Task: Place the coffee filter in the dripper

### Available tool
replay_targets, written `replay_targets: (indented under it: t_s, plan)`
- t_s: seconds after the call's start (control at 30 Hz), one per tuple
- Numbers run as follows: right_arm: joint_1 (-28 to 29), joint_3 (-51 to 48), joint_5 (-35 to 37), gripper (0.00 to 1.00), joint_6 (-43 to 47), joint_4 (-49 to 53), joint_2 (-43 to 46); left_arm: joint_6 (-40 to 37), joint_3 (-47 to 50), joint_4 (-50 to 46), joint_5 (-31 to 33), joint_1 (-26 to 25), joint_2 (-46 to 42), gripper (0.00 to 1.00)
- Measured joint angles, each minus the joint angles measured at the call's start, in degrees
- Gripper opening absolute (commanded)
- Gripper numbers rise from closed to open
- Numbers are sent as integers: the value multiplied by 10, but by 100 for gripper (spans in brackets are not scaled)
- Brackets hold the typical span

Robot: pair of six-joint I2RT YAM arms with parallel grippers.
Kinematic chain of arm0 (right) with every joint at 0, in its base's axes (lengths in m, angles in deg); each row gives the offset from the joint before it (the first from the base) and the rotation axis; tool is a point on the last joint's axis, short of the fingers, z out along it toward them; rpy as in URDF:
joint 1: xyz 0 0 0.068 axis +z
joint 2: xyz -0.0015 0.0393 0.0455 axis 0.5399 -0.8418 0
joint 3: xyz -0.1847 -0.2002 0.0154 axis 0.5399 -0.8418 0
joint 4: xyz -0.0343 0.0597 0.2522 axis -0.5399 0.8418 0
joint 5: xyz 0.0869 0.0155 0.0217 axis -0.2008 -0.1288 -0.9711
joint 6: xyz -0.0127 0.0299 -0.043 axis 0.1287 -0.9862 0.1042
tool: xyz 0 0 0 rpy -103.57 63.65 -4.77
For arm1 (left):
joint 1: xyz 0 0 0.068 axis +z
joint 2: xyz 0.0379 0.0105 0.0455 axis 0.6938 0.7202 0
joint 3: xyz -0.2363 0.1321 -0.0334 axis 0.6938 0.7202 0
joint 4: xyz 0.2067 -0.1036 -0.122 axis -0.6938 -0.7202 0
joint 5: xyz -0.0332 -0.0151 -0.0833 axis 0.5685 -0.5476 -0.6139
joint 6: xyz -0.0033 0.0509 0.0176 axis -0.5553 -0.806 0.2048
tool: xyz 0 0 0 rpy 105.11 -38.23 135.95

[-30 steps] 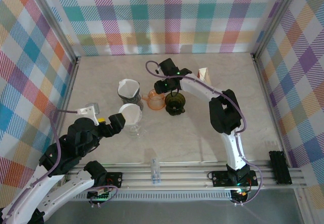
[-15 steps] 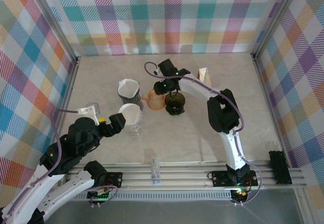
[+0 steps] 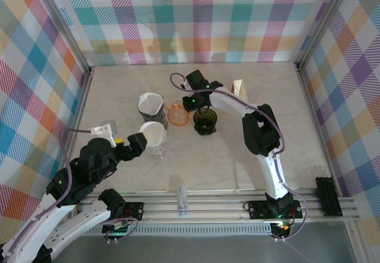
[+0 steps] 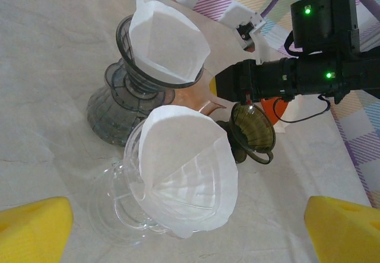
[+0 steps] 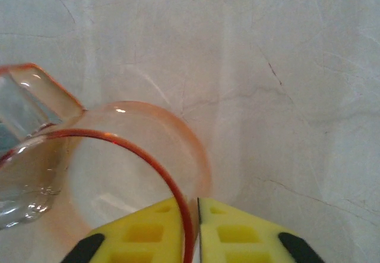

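Note:
My right gripper (image 5: 191, 206) is shut on the thin rim of the empty orange dripper (image 5: 119, 156), one pad inside and one outside. From above, that orange dripper (image 3: 178, 114) sits mid-table between a grey dripper (image 3: 151, 104) and a dark green dripper (image 3: 205, 120), with the right gripper (image 3: 190, 104) over its right edge. A white coffee filter (image 4: 166, 43) lines the grey dripper. Another filter (image 4: 184, 174) lines a clear glass dripper (image 3: 153, 135). My left gripper (image 4: 190, 232) hangs open well above the table, to the left of that clear dripper, holding nothing.
A small white and orange object (image 3: 238, 87) stands behind the right arm near the back. The checked walls enclose the table on three sides. Bare table (image 3: 237, 168) lies in front of the drippers.
The right gripper has closed onto the orange dripper's rim. The dripper has shifted slightly left and back, away from the green one. The left arm has stayed still.

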Motion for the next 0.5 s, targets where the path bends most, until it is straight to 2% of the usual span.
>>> replay_targets:
  t_s: [0.3, 0.5]
  plan:
    - [0, -3, 16, 8, -9, -7, 16, 2, 0, -7, 7, 0, -3, 100]
    - [0, -40, 46, 7, -15, -7, 114, 4, 0, -8, 15, 0, -8, 100]
